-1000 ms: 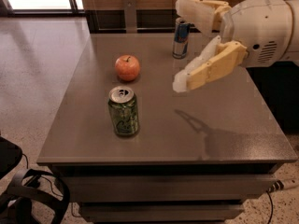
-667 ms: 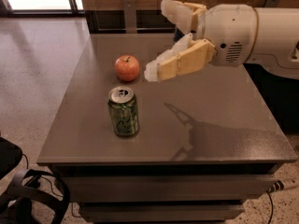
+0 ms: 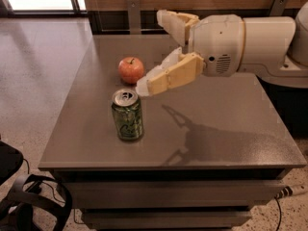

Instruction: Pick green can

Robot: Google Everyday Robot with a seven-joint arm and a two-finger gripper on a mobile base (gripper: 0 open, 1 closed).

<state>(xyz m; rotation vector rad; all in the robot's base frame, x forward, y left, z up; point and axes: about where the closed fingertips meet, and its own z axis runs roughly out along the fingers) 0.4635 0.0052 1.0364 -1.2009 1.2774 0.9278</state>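
Observation:
The green can stands upright near the front left of the grey table. It has a green body with pale script and a silver top with a pull tab. My gripper is open and empty, reaching in from the right. Its fingers spread wide, one high and one low. The lower fingertip hangs just above and to the right of the can's top, not touching it.
A red apple sits on the table behind the can, just left of the lower finger. My white arm spans the right side above the table. A wooden wall runs behind the table. Dark gear with straps lies on the floor at lower left.
My arm has swept left across the table and come lower, bringing the open gripper from the right side over to the can. The slim can at the back is now hidden behind the arm.

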